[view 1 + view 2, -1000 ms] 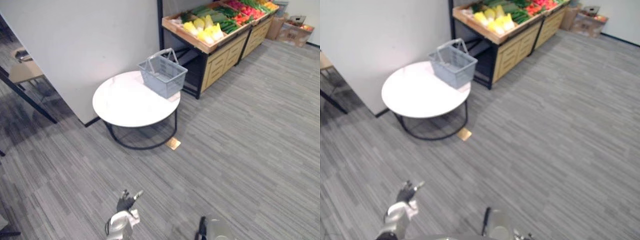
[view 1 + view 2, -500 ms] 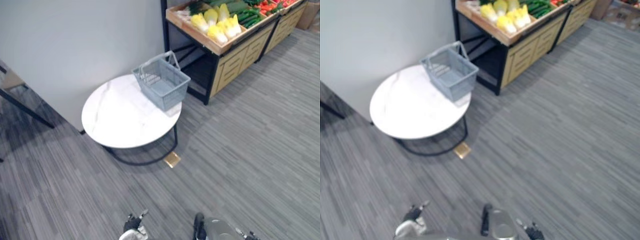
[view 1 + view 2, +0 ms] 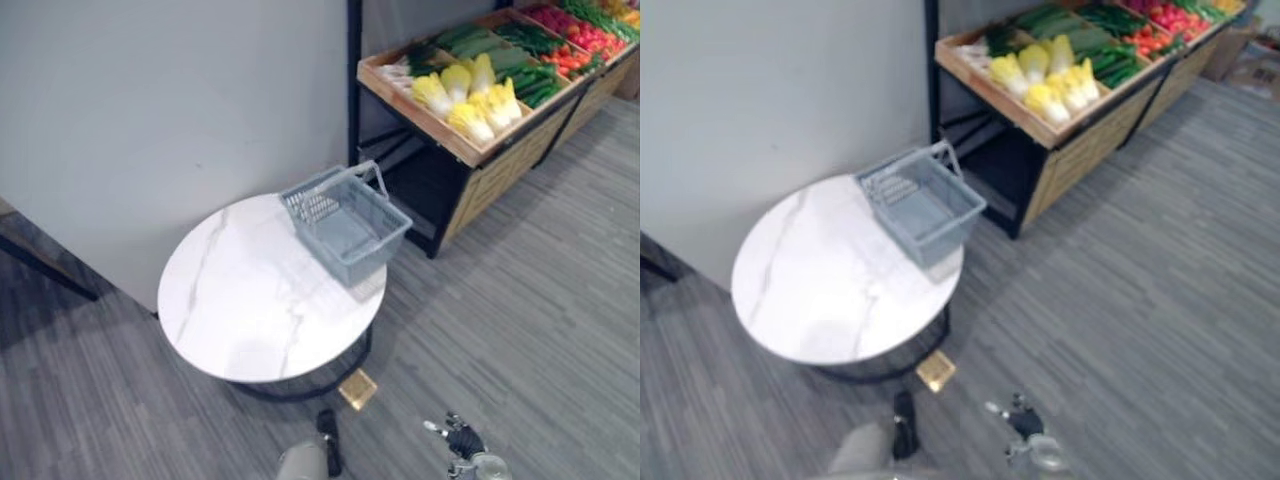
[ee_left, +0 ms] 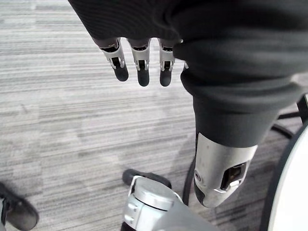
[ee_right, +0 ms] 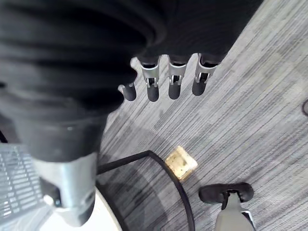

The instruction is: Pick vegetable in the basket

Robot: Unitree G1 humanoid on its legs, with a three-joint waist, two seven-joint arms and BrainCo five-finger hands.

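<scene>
- While both hands hang above it, the grey striped floor (image 3: 540, 330) spreads out below their fingertips on every side.
- Far ahead of the fingers, a plain pale wall (image 3: 180, 120) rises behind the table.
- Beside that wall stands a wooden stand (image 3: 495, 180), well apart from either hand.
- Nearer to the fingers is a round white table (image 3: 250, 310) on a black ring base.
- A grey basket (image 3: 345, 220), its handle raised, sits on the table at the edge nearest the stand, well away from both hands.
- The vegetables (image 3: 470, 95), yellow, green and red, lie on top of the stand, far beyond the fingers and not in the basket.
- The right hand (image 3: 462, 440) has its fingers (image 5: 175, 77) straight and slack, holding nothing.
- The left hand (image 4: 139, 62) also hangs with loose, straight fingers, empty.
- A small brass plate (image 5: 181, 163) lies in the floor just past the right hand's fingertips, by the table's base.
</scene>
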